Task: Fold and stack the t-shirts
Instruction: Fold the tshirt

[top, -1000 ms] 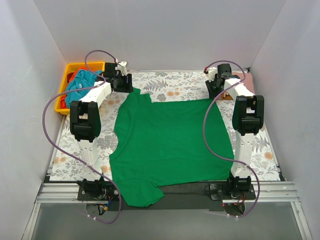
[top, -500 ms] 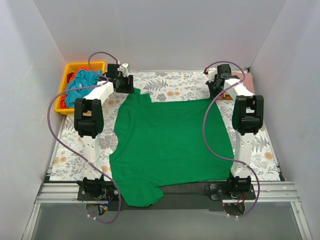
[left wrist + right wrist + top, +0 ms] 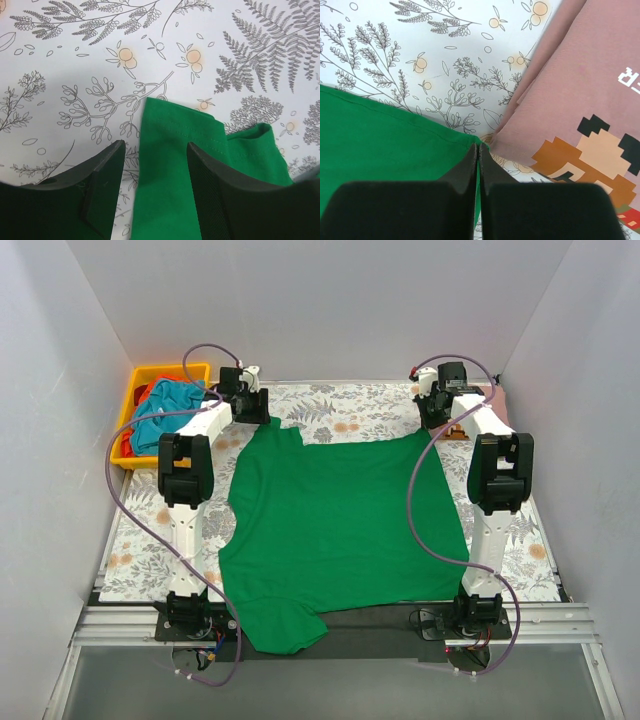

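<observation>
A large bright green t-shirt [image 3: 335, 525] lies spread flat on the floral table cover, a sleeve hanging over the near edge. My left gripper [image 3: 250, 410] is open over its far left corner; in the left wrist view that green corner [image 3: 170, 165] lies between the spread fingers [image 3: 102, 187]. My right gripper [image 3: 440, 418] is shut on the shirt's far right corner [image 3: 395, 150]. A folded dusty pink t-shirt with a pixel cartoon print [image 3: 580, 110] lies just right of that corner. Teal [image 3: 165, 410] and red t-shirts sit in the yellow bin.
The yellow plastic bin [image 3: 140, 375] stands at the far left, on the floral cover [image 3: 350, 410]. White walls close in on the left, back and right. Purple cables loop from both arms over the shirt's edges.
My left arm has swung right and toward the shirt's far left corner. My right arm has risen slightly, staying at the right corner.
</observation>
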